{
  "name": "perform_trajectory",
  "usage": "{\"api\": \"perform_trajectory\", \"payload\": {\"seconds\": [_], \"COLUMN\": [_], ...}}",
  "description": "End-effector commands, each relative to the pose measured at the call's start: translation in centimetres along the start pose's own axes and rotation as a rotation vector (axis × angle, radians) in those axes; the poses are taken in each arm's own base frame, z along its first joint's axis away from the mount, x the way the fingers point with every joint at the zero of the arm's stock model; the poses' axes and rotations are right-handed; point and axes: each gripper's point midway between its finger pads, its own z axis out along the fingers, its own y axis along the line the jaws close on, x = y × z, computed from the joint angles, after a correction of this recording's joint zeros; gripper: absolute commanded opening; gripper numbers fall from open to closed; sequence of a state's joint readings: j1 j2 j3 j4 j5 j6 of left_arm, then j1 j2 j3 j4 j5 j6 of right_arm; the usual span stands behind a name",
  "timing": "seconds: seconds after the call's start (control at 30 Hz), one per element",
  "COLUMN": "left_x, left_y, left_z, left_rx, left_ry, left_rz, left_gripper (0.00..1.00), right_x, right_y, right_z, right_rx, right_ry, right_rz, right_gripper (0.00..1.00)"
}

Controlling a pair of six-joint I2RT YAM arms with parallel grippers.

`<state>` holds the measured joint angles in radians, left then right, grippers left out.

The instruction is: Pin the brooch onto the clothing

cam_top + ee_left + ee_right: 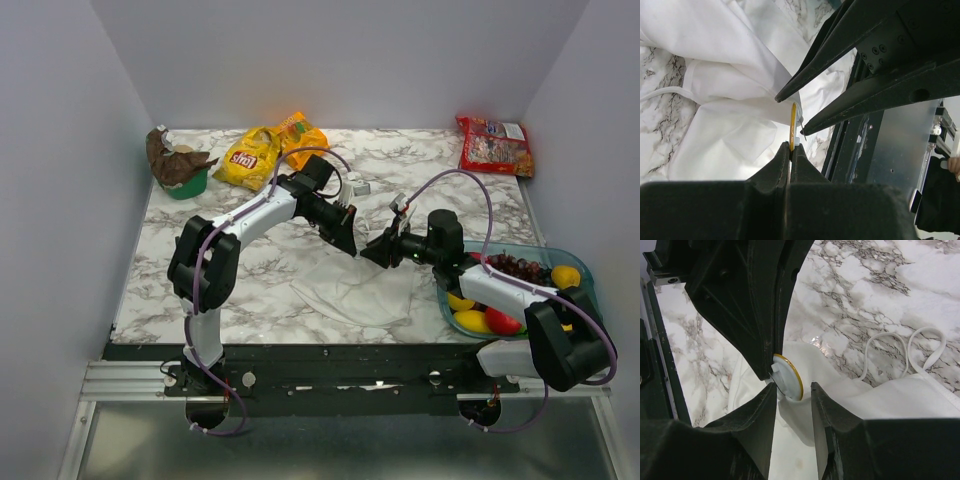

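Two containers show only in the top view. At the right edge a teal tray point(520, 247) holds yellow lemons point(567, 276), a red fruit point(502, 320) and a bunch of dark grapes point(515, 267). At the upper left a green bowl point(187, 185) holds a crumpled brown thing point(172, 160). That view also takes in a yellow chip bag point(245, 158) and an orange bag point(300, 130) at the top centre, and a red bag point(493, 143) at the upper right. In mid-frame the left gripper point(348, 238) and right gripper point(378, 250) meet tip to tip above the white clothing point(350, 290). The brooch is too small to make out there.

The wrist views supply that detail. From the left wrist, the left gripper point(791, 147) is clamped on the brooch point(792, 125), seen edge-on as a thin yellow sliver just above the centre of the frame, with a fine pin beside it. The right gripper's two fingers point(840, 50) reach in from the upper right, their tips spread either side of the brooch. A fold of the clothing point(730, 125) runs up to the upper tip.

From the right wrist, the brooch point(788, 377) shows its white back and gold rim in mid-frame, held by the dark left claw coming from the upper left. The right gripper point(792, 390) stands parted at the bottom, with the brooch and white clothing point(880, 395) in the gap. Whether it pinches the cloth is unclear. Thin white straps point(890, 342) loop on the marble table point(865, 280) at the right.
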<state>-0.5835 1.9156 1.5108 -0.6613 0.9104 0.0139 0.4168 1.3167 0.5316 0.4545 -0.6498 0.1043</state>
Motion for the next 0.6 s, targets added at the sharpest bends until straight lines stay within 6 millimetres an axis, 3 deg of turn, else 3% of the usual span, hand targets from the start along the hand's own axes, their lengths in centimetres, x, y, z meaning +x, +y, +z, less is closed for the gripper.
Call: {"api": "perform_trajectory", "payload": {"seconds": [0.0, 0.57], "left_x": [-0.17, 0.09], "left_y": [-0.63, -1.18], "left_z": [0.19, 0.76], "left_rx": [0.031, 0.045], "left_ry": [0.008, 0.023], "left_rz": [0.013, 0.027], "left_gripper": [0.0, 0.0], "right_x": [-0.94, -0.61], "right_y": [-0.07, -0.41], "right_z": [0.14, 0.69], "right_rx": [-0.013, -0.022], "right_ry": [-0.024, -0.008], "right_rz": [-0.015, -0.005], "right_gripper": [0.41, 0.38]}}
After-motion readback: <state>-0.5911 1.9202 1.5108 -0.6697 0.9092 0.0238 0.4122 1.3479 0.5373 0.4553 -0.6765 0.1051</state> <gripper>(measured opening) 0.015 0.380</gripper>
